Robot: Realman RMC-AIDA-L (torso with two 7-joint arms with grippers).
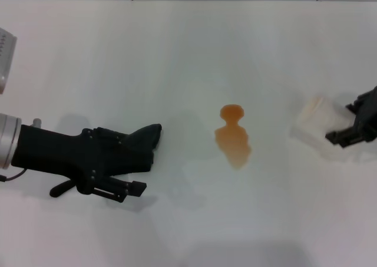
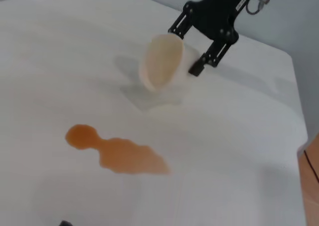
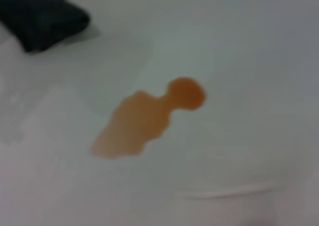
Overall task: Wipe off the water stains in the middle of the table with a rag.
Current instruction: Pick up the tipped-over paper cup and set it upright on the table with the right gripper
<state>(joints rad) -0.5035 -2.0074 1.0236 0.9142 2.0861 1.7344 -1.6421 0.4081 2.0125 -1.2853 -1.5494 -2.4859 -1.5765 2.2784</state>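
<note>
Resting low over the left part of the white desk point(image 1: 177, 49), my left hand point(image 1: 132, 170) holds the rag point(image 1: 138, 143), a dark charcoal cloth whose rounded end pokes out past the fingers toward the middle. One black finger point(image 1: 126, 187) lies along the desk on the near side of the cloth and the rest of the hand closes over it, so the hand is pinching the rag. The cloth's tip lies well to the left of the spill, not touching it.

The water stains point(image 1: 233, 136) sit in the middle of the desk: an orange-amber puddle, a small round blob at the far end joined by a narrow neck to a larger blob that tapers toward me. The left wrist view shows the same puddle point(image 2: 117, 151) on bare white surface, and the right wrist view shows it point(image 3: 147, 118) with the dark rag point(image 3: 42, 14) off in one corner.

My right hand point(image 1: 350, 128) is at the right edge, its fingers spread around a pale translucent cup point(image 1: 315, 116) lying tipped on its side. From the left wrist camera the cup point(image 2: 162, 61) has its mouth open toward the puddle, with the right hand point(image 2: 192, 49) straddling its far end.
</note>
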